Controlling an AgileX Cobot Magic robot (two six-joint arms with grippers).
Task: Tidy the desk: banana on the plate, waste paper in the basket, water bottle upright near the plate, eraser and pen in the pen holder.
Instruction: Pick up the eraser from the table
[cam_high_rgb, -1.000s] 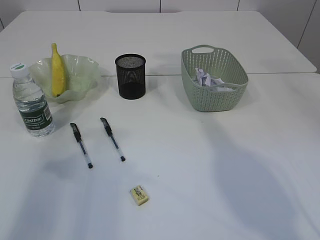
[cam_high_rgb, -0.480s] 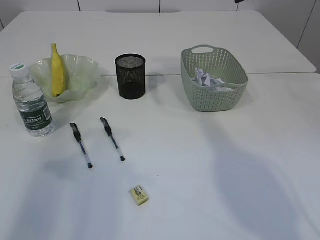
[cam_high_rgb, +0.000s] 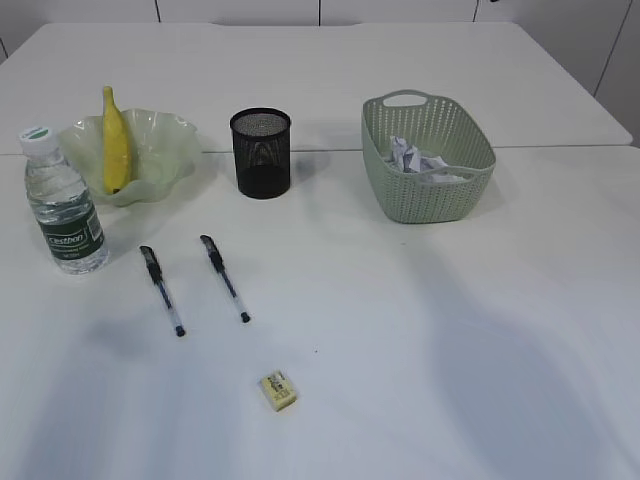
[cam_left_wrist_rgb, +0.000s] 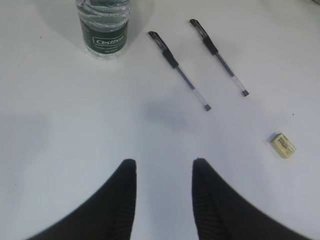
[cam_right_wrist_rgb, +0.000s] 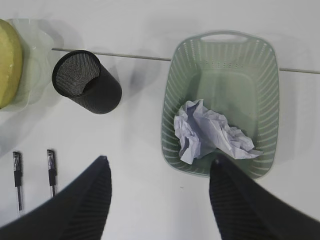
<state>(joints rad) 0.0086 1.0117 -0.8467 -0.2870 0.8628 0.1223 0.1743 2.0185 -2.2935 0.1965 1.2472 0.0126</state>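
Observation:
The banana (cam_high_rgb: 115, 140) lies on the pale green plate (cam_high_rgb: 175, 140). The water bottle (cam_high_rgb: 64, 205) stands upright beside the plate and shows in the left wrist view (cam_left_wrist_rgb: 102, 25). Crumpled waste paper (cam_high_rgb: 415, 160) lies in the green basket (cam_high_rgb: 430, 195), as the right wrist view shows (cam_right_wrist_rgb: 210, 132). Two black pens (cam_high_rgb: 162, 290) (cam_high_rgb: 224, 277) and a yellow eraser (cam_high_rgb: 279, 390) lie on the table. The black mesh pen holder (cam_high_rgb: 262, 152) stands upright. My left gripper (cam_left_wrist_rgb: 162, 167) is open and empty above the table. My right gripper (cam_right_wrist_rgb: 160, 167) is open and empty above the basket's near edge. Neither gripper shows in the exterior view.
The white table (cam_high_rgb: 450, 330) has a seam running across behind the plate and basket. In the left wrist view the pens (cam_left_wrist_rgb: 177, 67) (cam_left_wrist_rgb: 218, 55) and eraser (cam_left_wrist_rgb: 283, 145) lie ahead of the jaws.
Nothing on the table has moved. The arm shadows on the table have shifted slightly.

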